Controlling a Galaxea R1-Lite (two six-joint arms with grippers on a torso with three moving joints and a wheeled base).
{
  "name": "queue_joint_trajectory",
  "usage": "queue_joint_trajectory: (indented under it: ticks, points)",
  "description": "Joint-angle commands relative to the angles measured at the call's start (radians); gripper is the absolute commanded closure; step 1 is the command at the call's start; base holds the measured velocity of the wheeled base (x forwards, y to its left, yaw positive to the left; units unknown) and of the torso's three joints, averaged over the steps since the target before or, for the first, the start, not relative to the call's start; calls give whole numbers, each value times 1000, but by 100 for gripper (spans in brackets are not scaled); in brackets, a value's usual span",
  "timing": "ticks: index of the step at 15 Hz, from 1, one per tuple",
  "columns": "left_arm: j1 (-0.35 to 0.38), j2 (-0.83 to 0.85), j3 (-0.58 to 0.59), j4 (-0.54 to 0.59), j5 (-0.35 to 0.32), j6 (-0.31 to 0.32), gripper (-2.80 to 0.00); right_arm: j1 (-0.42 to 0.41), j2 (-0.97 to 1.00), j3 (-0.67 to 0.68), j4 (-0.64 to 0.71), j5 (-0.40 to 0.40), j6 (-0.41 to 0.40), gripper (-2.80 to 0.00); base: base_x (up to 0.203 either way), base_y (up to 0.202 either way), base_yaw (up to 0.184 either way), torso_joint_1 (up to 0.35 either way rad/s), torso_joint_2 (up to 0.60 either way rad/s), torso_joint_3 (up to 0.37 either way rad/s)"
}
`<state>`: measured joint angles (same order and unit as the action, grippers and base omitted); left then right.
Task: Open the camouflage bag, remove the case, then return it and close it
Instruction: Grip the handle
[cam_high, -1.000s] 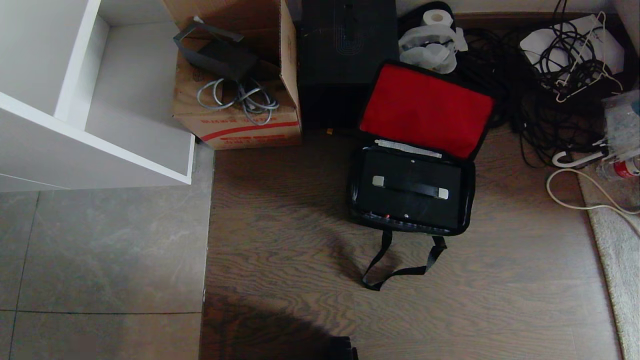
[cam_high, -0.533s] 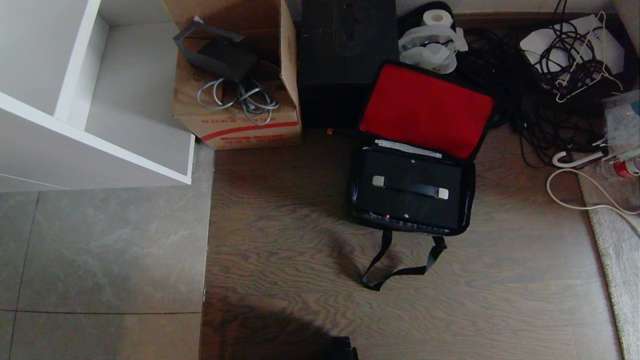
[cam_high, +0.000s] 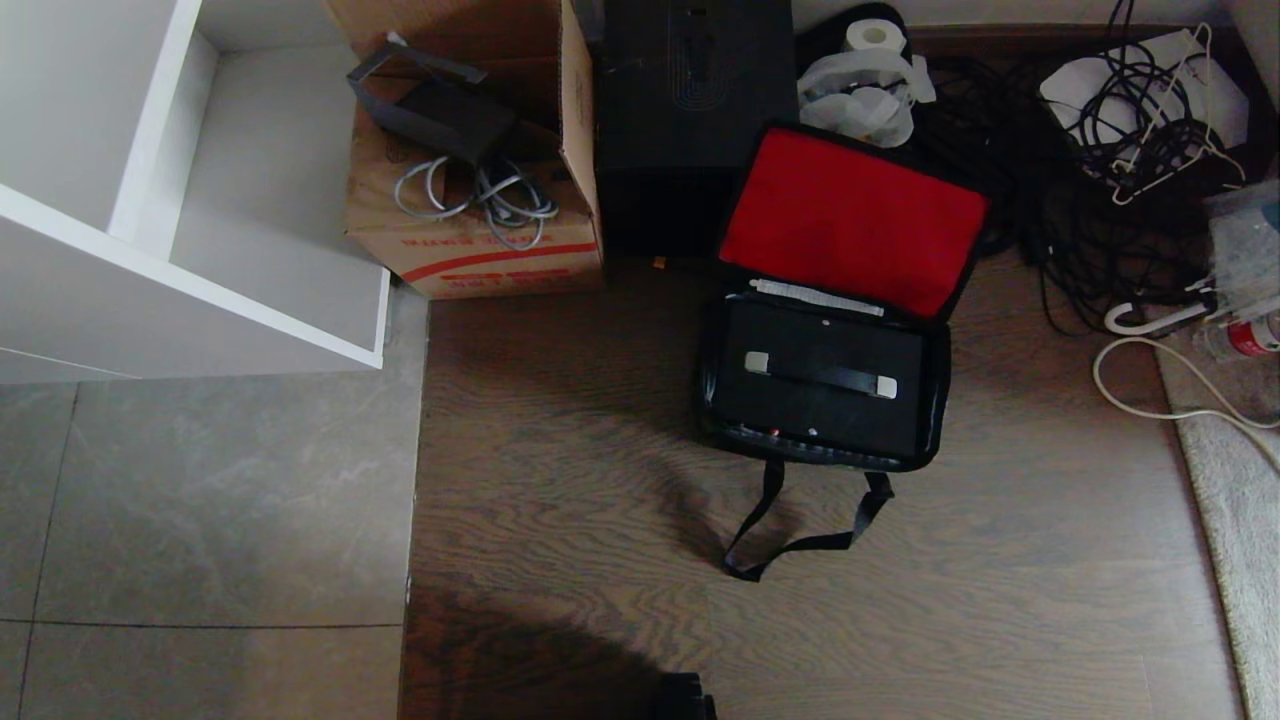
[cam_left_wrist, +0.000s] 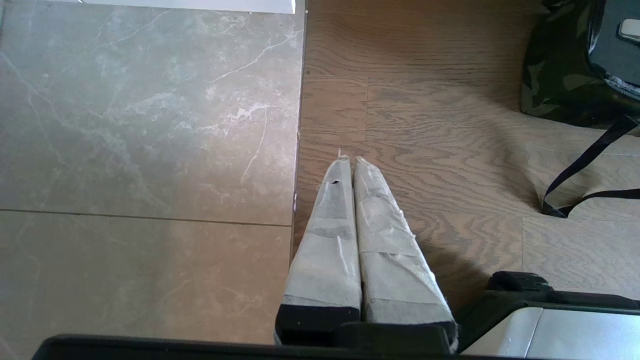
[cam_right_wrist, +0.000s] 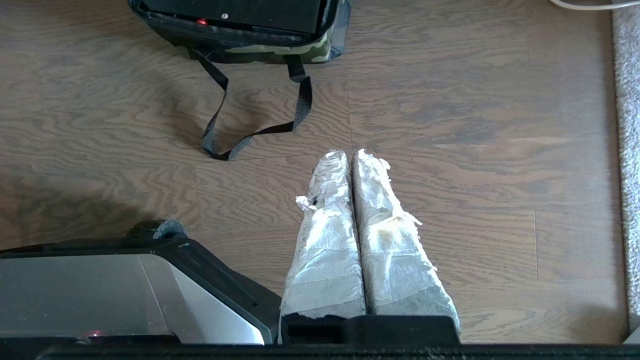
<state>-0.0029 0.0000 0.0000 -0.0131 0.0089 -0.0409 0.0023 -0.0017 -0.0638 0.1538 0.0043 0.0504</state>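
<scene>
The camouflage bag (cam_high: 938, 392) lies open on the wood floor, its red-lined lid (cam_high: 852, 220) folded back against the clutter behind. The flat black case (cam_high: 818, 372) sits inside it, handle bar with two silver brackets facing up. The bag's black strap (cam_high: 800, 530) trails toward me. Neither arm shows in the head view. My left gripper (cam_left_wrist: 350, 161) is shut and empty above the seam between tile and wood, with the bag's corner (cam_left_wrist: 555, 75) far off to one side. My right gripper (cam_right_wrist: 349, 153) is shut and empty above bare wood, short of the strap (cam_right_wrist: 255, 125) and bag (cam_right_wrist: 280, 50).
A tall black box (cam_high: 695, 110) and a brown carton (cam_high: 470, 190) with cables stand behind the bag to the left. A white shelf unit (cam_high: 190, 200) fills the far left. Tangled cables (cam_high: 1110, 170) and a rug edge (cam_high: 1230, 500) lie on the right.
</scene>
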Motion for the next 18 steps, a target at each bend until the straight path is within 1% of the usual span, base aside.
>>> queue_joint_trajectory:
  ticks: [1,14,15,16,17,18]
  points:
    - [0,0,2,-1,0,-1,0,1,2,-1,1,0,0,0,0,0,0,0,0,0]
    - [0,0,1,-1,0,-1,0,1,2,-1,1,0,0,0,0,0,0,0,0,0]
    - [0,0,2,-1,0,-1,0,1,2,1,0,0,-20,0,0,0,0,0,0,0]
    - [0,0,2,-1,0,-1,0,1,2,0,1,8,-72,0,0,0,0,0,0,0]
    - [0,0,2,-1,0,-1,0,1,2,1,-1,14,-107,0,0,0,0,0,0,0]
    - [0,0,1,-1,0,-1,0,1,3,0,1,12,-90,0,0,0,0,0,0,0]
